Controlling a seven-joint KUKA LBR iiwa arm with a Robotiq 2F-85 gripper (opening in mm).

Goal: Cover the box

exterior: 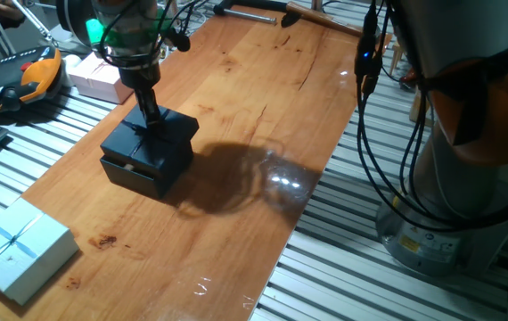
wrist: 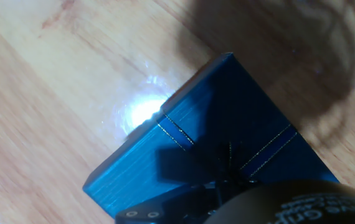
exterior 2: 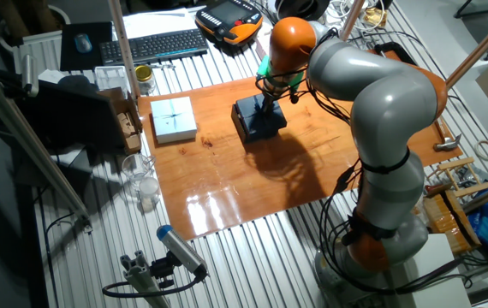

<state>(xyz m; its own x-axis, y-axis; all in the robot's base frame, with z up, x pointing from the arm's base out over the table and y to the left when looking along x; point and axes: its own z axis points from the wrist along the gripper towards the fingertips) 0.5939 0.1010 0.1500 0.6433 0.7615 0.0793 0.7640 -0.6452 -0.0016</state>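
Observation:
The black box (exterior: 136, 171) stands on the left part of the wooden table (exterior: 263, 107). The flat black lid (exterior: 167, 134) with thin ribbon lines lies on top of it, slightly skewed, so the box's inside is hidden. My gripper (exterior: 151, 120) points straight down with its fingers close together at the bow in the lid's middle. The other fixed view shows the same, with the gripper (exterior 2: 270, 106) on the lidded box (exterior 2: 254, 127). In the hand view the lid (wrist: 227, 106) fills only the lower right part of the frame and its bow (wrist: 227, 163) sits right at the fingers.
A pink gift box (exterior: 94, 77) stands behind the black box at the table's far left edge. A pale blue gift box (exterior: 18, 251) lies at the near left corner. An orange teach pendant (exterior: 22, 78) and a keyboard (exterior 2: 154, 44) lie off the table.

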